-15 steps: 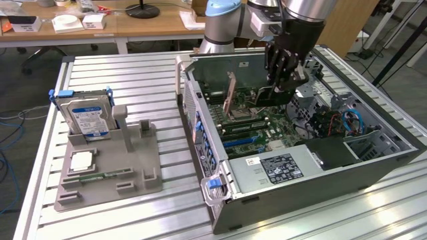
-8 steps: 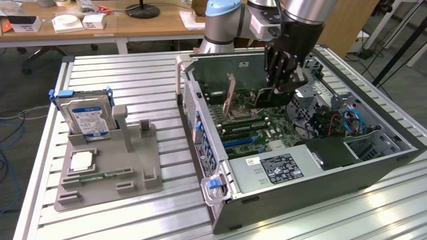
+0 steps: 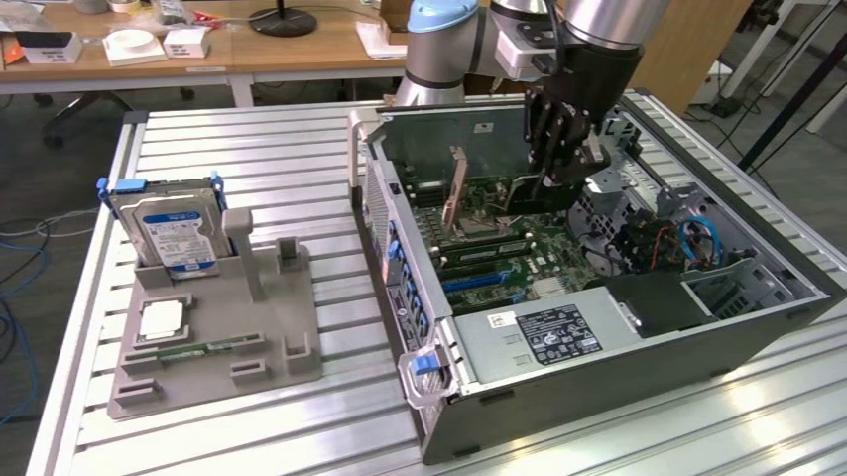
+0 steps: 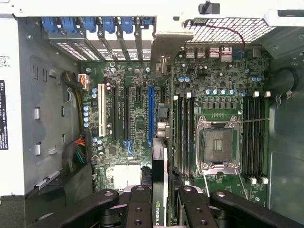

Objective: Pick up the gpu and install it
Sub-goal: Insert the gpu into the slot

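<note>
My gripper [image 3: 562, 171] reaches down into the open computer case [image 3: 622, 342] and is shut on the gpu [image 3: 541, 194], a thin dark card that hangs upright below the fingers [image 3: 572, 139]. In the wrist view the gpu [image 4: 159, 209] is edge-on between the black fingers [image 4: 138, 209], with its metal end bracket [image 4: 165, 50] toward the case's rear slot openings. The card hangs above the motherboard [image 4: 137, 156], beside the long blue slot [image 4: 151, 114] and the memory slots [image 4: 183, 137]. I cannot tell whether its lower edge touches a slot.
A grey holder [image 3: 218, 337] at the exterior view's left carries a silver hard drive with a blue label [image 3: 166, 233], a square chip [image 3: 162, 319] and a narrow green memory stick [image 3: 198, 349]. Inside the case are blue cables [image 3: 695, 238], a drive cage [image 3: 636, 183] and the power supply [image 3: 562, 332].
</note>
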`<state>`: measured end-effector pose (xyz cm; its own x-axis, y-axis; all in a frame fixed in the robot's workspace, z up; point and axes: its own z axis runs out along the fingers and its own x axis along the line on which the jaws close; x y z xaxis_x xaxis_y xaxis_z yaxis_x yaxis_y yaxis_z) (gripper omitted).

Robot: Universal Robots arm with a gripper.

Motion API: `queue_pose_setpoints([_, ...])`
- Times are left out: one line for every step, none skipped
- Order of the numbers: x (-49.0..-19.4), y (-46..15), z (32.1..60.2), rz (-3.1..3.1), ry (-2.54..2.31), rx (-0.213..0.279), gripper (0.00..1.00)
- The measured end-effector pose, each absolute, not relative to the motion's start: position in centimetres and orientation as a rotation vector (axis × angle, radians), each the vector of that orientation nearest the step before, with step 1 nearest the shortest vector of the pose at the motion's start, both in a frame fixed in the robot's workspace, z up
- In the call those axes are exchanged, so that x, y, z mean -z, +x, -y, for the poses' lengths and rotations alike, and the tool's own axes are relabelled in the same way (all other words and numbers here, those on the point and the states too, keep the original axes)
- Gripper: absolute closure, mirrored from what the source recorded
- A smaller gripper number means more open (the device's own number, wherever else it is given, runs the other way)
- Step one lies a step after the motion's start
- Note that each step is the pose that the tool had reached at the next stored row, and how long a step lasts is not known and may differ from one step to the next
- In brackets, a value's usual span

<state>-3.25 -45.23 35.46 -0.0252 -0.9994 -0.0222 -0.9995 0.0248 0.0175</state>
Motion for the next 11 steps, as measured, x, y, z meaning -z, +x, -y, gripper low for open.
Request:
queue_pose_setpoints([-35.45, -3.25, 45.23, -2.246, -2.191, -0.044, 0.74])
queue_pose_setpoints([-35.43, -3.25, 45.23, -2.246, -2.191, -0.044, 0.74])
queue_pose_setpoints([-35.39, -3.26, 45.25, -2.246, -2.190, -0.044, 0.74])
queue_pose_setpoints([-35.35, -3.26, 45.26, -2.246, -2.190, -0.044, 0.74])
queue_pose_setpoints([-35.29, -3.26, 45.27, -2.246, -2.190, -0.044, 0.74])
queue_pose_setpoints([-35.21, -3.25, 45.31, -2.246, -2.190, -0.044, 0.74])
queue_pose_setpoints([-35.14, -3.26, 45.33, -2.246, -2.191, -0.044, 0.74])
queue_pose_setpoints([-35.03, -3.26, 45.34, -2.246, -2.191, -0.044, 0.74])
queue_pose_setpoints([-34.93, -3.26, 45.35, -2.246, -2.191, -0.044, 0.74])
queue_pose_setpoints([-34.82, -3.25, 45.35, -2.246, -2.191, -0.044, 0.74])
queue_pose_setpoints([-34.73, -3.25, 45.35, -2.246, -2.191, -0.044, 0.74])
